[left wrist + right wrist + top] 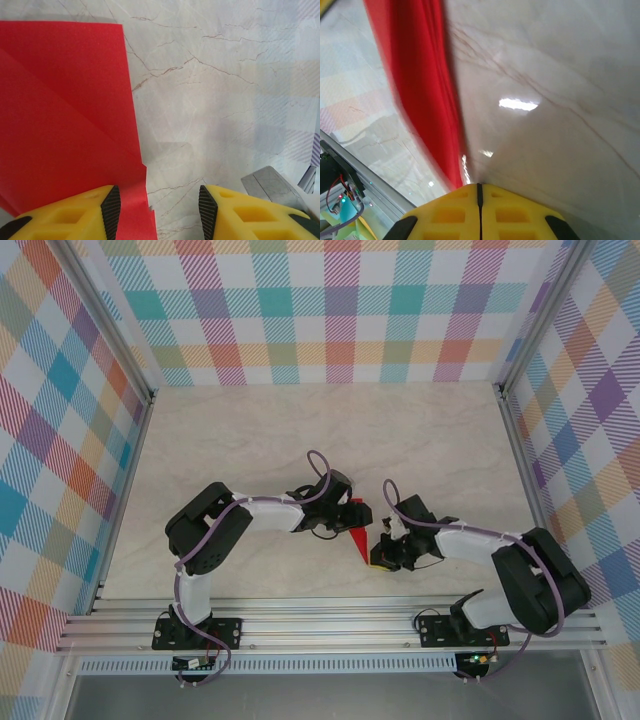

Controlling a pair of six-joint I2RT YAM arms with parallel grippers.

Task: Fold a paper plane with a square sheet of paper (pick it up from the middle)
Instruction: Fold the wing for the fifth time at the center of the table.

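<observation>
**A:** Your left gripper has its yellow fingers spread wide. One sits over the red paper plane, the other over bare table. It grips nothing.

**B:** Your right gripper has its pads pressed together, and the red edge runs right up to them. I cannot tell whether you are pinching paper or only pushing on it.

**A:** From above, the paper plane lies flat between your two wrists, near the front rail, with its point toward the arm bases. Folded flaps show, so I'd judge you are mid-crease.

**B:** Then set the left down flat on the layers as a hold-down. Draw the right along the fold slowly, pressing evenly. If you rush, the paper will likely skate on that smooth marble and your crease will wander off the centre line.
</observation>
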